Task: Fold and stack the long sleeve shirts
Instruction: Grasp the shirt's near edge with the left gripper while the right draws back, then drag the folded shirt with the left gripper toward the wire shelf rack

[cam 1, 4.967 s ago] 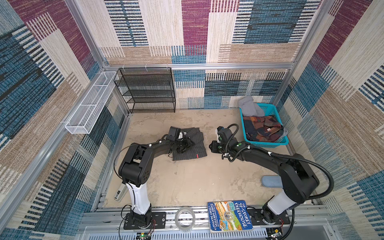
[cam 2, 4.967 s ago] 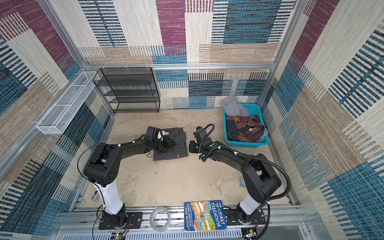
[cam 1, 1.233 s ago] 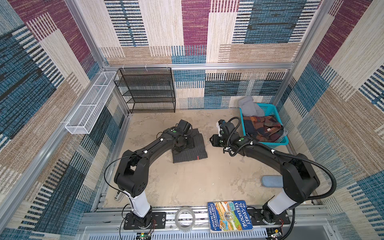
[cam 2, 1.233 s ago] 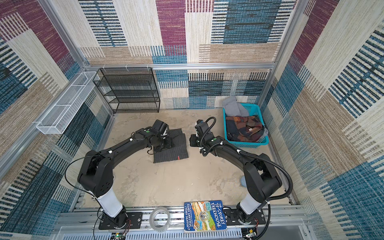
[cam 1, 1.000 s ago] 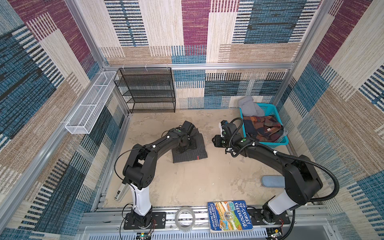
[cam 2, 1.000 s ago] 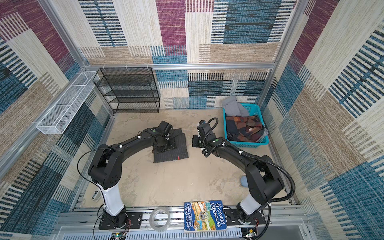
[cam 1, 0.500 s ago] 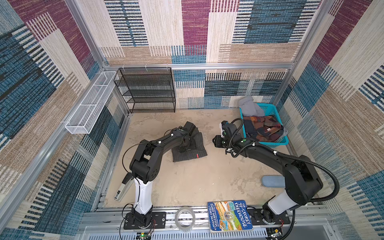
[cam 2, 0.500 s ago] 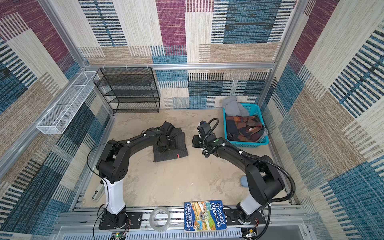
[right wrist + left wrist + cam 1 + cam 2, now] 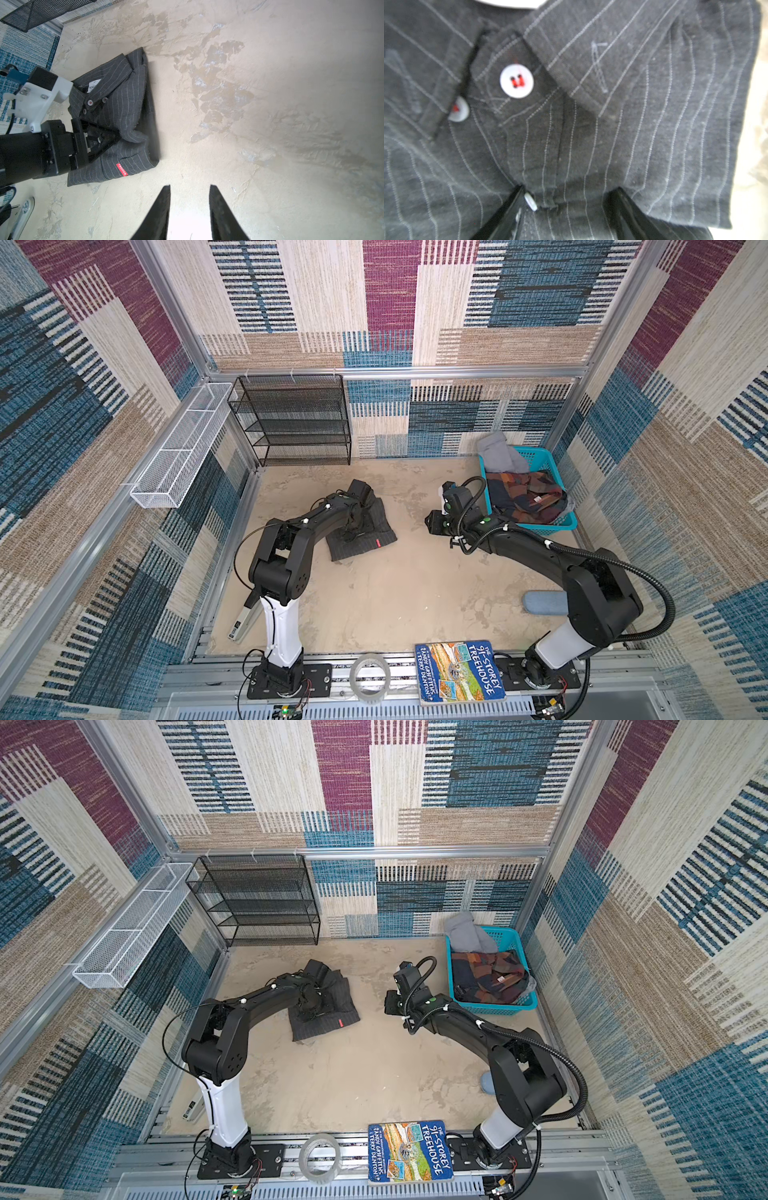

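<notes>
The long sleeve shirt (image 9: 374,531) (image 9: 336,1011) is a charcoal pinstriped bundle, folded, with a red tag, lying on the floor left of centre. My left gripper (image 9: 352,527) (image 9: 309,1010) (image 9: 569,199) is down on it, open. Its fingertips press into the buttoned front just below the collar (image 9: 566,68), and cloth bulges between them. In the right wrist view the left gripper partly covers the shirt. My right gripper (image 9: 432,522) (image 9: 390,1004) (image 9: 189,187) hovers open and empty over bare floor, to the right of the shirt.
A teal basket (image 9: 561,524) at the back right holds a plaid garment (image 9: 523,493) and a grey one (image 9: 496,452). A black mesh rack (image 9: 295,423) stands at the back. A white wire basket (image 9: 178,448) hangs left. A book (image 9: 459,670) and tape roll (image 9: 370,674) lie in front.
The left gripper has shifted and turned but stays on the shirt near the collar. The right gripper has hardly moved.
</notes>
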You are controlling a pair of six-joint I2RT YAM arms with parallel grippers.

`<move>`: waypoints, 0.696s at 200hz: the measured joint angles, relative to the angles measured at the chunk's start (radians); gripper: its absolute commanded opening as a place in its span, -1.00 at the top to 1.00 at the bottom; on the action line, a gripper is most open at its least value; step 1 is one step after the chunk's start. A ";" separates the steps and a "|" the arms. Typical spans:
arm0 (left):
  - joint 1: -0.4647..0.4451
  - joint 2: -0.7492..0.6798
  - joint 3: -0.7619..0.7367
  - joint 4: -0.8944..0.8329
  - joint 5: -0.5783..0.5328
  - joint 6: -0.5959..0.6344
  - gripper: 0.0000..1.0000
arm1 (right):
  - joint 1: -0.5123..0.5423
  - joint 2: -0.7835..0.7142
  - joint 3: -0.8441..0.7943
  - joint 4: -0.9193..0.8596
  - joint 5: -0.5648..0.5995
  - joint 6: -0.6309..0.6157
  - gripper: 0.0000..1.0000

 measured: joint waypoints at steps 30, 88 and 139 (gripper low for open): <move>0.053 -0.003 -0.005 -0.008 0.002 0.048 -0.32 | 0.000 0.008 0.005 0.000 0.000 0.001 0.31; 0.169 0.002 0.018 -0.058 0.024 0.164 -0.37 | 0.000 0.036 0.026 -0.003 -0.001 0.008 0.31; 0.265 0.042 0.149 -0.183 0.037 0.288 -0.44 | 0.000 0.094 0.057 0.003 -0.019 0.018 0.31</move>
